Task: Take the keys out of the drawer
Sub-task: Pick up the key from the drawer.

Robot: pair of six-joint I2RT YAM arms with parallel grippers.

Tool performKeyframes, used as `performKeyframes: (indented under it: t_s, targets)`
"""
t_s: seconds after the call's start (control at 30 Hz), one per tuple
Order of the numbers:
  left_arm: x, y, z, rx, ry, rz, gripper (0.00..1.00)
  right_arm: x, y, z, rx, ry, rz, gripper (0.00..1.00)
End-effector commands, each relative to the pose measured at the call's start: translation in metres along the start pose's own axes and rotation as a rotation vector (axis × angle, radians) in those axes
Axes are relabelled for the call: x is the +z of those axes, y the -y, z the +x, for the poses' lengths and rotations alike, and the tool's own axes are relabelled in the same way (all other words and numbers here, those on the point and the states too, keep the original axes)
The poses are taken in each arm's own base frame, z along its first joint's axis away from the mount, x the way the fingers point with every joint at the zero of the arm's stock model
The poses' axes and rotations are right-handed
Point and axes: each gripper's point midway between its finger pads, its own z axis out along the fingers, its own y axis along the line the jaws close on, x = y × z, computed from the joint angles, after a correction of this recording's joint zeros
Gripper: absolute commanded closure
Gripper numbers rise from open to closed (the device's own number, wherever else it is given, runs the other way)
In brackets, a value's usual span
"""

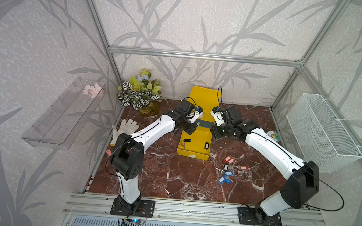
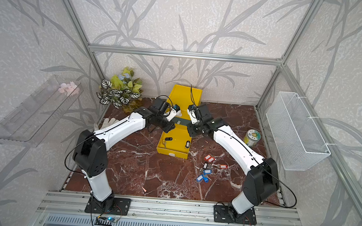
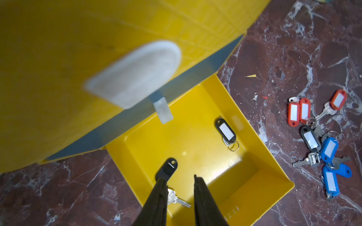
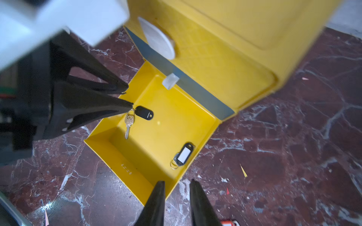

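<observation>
Two black-tagged keys (image 1: 206, 145) are lying in the open drawer (image 1: 194, 155) at mid-frame, other keys (image 1: 228, 169) on the counter (image 1: 170, 179) at the lower right. The left fingers (image 3: 156, 201), over one key, and the right fingers (image 4: 199, 203) are standing partly open, empty.

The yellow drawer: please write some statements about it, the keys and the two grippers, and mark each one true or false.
1. The yellow plastic drawer is pulled open. True.
2. The drawer is empty. False: two keys with black plastic tags lie in it.
3. Keys with red-orange and blue tags lie on the dark red marble table, outside the drawer. True.
4. The right gripper holds a key. False: the right gripper is open and empty.
5. The left gripper is open, with its tips close to one black-tagged key. True.
</observation>
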Motion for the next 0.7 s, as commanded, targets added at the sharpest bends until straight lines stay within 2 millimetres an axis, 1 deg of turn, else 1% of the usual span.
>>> performKeyframes:
  t_s: [0.0,0.1,0.2,0.3,0.37,0.47,0.53,0.6,0.67]
  targets:
    - [0.012,0.001,-0.008,-0.080,-0.019,0.013,0.72,-0.026,0.026,0.002,0.120,0.025,0.079,0.74]
    - [0.028,0.012,-0.016,-0.201,-0.035,0.100,0.72,-0.039,0.029,0.006,0.179,0.017,0.060,0.73]
    - [0.045,0.023,-0.018,-0.284,-0.055,0.161,0.73,-0.041,0.030,0.011,0.194,-0.025,0.046,0.73]
    - [0.058,0.036,-0.011,-0.337,-0.084,0.190,0.75,-0.036,0.034,0.014,0.177,-0.054,0.057,0.73]
    - [0.063,0.043,-0.004,-0.309,-0.099,0.151,0.74,-0.034,0.035,0.014,0.168,-0.053,0.049,0.73]
    - [0.061,0.048,-0.003,-0.246,-0.090,0.090,0.74,-0.033,0.034,0.014,0.173,-0.043,0.018,0.74]
    - [0.056,0.046,-0.008,-0.259,-0.076,0.078,0.74,-0.033,0.030,0.011,0.176,-0.036,-0.018,0.73]
    - [0.042,0.040,-0.016,-0.269,-0.049,0.045,0.76,-0.033,0.024,0.006,0.174,-0.029,-0.051,0.73]
    - [0.023,0.027,-0.029,-0.275,0.027,-0.006,0.78,-0.029,0.018,0.002,0.165,-0.026,-0.089,0.73]
